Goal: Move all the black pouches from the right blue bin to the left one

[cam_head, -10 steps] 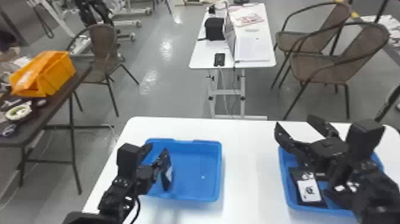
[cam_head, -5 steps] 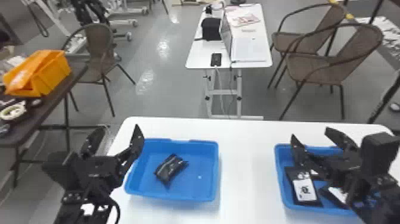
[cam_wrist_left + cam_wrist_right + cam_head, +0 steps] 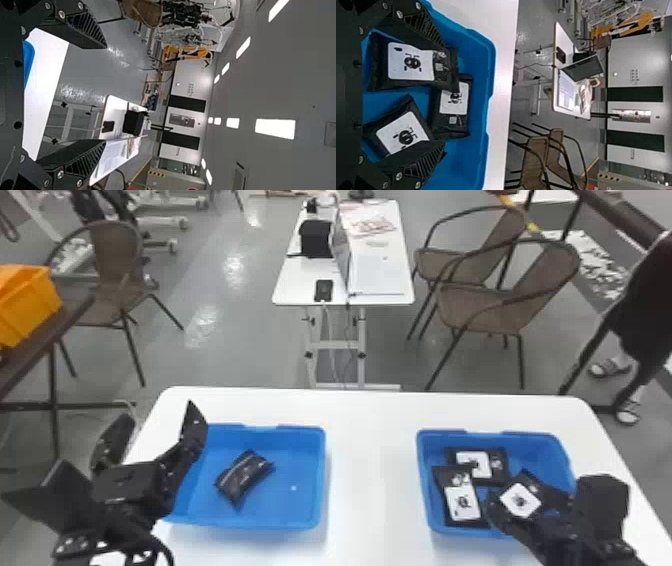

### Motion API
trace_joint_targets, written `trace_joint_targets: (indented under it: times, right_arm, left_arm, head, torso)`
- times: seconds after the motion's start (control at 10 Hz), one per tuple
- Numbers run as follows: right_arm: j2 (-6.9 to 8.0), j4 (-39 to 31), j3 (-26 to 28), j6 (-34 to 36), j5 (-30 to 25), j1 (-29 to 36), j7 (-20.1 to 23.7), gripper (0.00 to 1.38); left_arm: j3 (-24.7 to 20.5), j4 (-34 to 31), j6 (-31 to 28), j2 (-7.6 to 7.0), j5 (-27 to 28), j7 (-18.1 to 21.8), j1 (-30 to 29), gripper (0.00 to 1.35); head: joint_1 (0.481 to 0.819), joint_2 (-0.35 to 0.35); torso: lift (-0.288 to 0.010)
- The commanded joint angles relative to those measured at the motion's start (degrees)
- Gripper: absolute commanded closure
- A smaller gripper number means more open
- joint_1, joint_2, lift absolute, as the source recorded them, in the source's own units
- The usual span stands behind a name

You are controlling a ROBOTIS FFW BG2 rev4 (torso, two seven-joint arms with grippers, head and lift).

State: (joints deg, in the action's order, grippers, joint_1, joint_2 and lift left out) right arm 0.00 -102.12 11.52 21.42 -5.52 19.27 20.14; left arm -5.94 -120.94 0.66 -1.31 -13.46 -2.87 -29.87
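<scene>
Black pouches (image 3: 462, 505) number three in the right blue bin (image 3: 542, 442) and one in the left blue bin (image 3: 310, 510). In the right bin, the left pouch (image 3: 452, 480) lies along the left wall and overlaps the back pouch (image 3: 482, 466), which is near the back left corner. The right pouch (image 3: 520, 501) lies in front of the back pouch. The lone pouch (image 3: 244, 479) in the left bin rests slightly left of centre, tilted across the floor.

Both bins sit on a white table (image 3: 370, 470). The right gripper (image 3: 512, 489) is over the front of the right bin, open; the right wrist view shows its fingers (image 3: 426, 31) well apart, one partly covering the right pouch. That view also gives all three white labels, as does the head view. The left gripper (image 3: 158, 414) is open too, raised high to the left of the left bin.

Beyond, the head view shows a laptop (image 3: 342, 252) nearly edge-on upon a second white table (image 3: 295, 282); the right wrist view shows its dark face. Brown chairs (image 3: 500, 305) are to its right, and an orange bin (image 3: 30, 302) is at the far left. The left wrist view takes in ceiling lights (image 3: 275, 128).
</scene>
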Motion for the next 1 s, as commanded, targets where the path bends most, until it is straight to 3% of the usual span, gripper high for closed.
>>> trace_joint_targets:
  times: [0.0,0.4,0.6,0.9]
  right_arm:
    - [0.05,4.30,0.08,-0.15,0.42,-1.86,-0.19,0.18]
    - [0.05,17.48,-1.33,-2.79,1.12,-10.56,0.16,0.18]
    - [-0.18,23.11,-5.37,-2.79,1.03,-14.34,0.51,0.18]
    - [0.00,22.67,-7.48,-0.15,-0.37,-14.26,0.25,0.18]
  left_arm:
    - [0.40,0.00,-0.04,-0.88,-0.78,-0.11,-0.10,0.19]
    - [0.66,0.00,0.39,-0.88,-0.61,-0.11,-0.02,0.19]
    - [0.75,0.00,0.75,-0.80,-0.26,-0.11,0.07,0.19]
    - [0.93,0.00,1.01,-0.62,-0.17,-0.11,0.25,0.19]
  head:
    - [0.695,0.022]
    - [0.695,0.022]
    - [0.695,0.046]
    - [0.695,0.097]
  torso:
    - [0.010]
    - [0.010]
    - [0.010]
    - [0.010]
